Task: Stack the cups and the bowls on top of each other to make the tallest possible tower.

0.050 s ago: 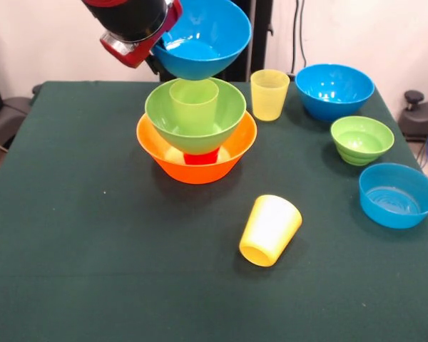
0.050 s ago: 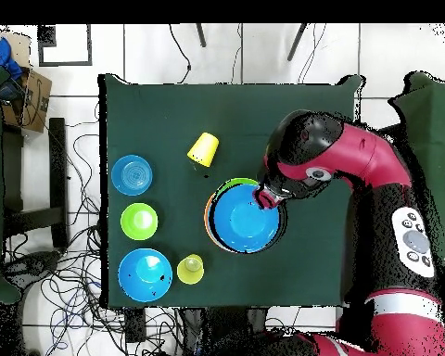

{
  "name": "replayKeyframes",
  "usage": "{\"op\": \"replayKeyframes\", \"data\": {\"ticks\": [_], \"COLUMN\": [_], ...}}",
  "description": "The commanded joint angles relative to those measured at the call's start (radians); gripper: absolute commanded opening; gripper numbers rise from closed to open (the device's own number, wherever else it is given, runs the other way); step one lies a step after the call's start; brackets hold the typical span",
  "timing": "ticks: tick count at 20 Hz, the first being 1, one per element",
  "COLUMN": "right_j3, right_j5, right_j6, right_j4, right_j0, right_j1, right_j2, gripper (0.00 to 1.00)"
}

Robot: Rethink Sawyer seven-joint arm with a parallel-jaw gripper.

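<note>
The tower stands at the table's back centre: a wide orange bowl holds a red cup, on which sits a large lime green bowl with a lime green cup upright inside it. Just above, a medium blue bowl hangs tilted, with my gripper shut on its left rim. From overhead this blue bowl covers the stack, and the gripper holds its edge. A bright yellow cup lies on its side in front.
A pale yellow cup stands upright right of the tower. Further right are a second medium blue bowl, a small green bowl and a small shallow blue bowl near the table's right edge.
</note>
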Motion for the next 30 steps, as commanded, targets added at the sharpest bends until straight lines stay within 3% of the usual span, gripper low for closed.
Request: {"op": "replayKeyframes", "data": {"ticks": [1, 15, 30], "right_j3": [0.057, 0.149, 0.101], "right_j5": [-0.103, -0.258, -0.158], "right_j6": [0.186, 0.179, 0.139], "right_j4": [0.063, 0.135, 0.104], "right_j0": [-0.007, -0.030, -0.023], "right_j1": [0.046, 0.054, 0.090], "right_j2": [0.057, 0.050, 0.053], "gripper": [0.00, 0.00, 0.00]}}
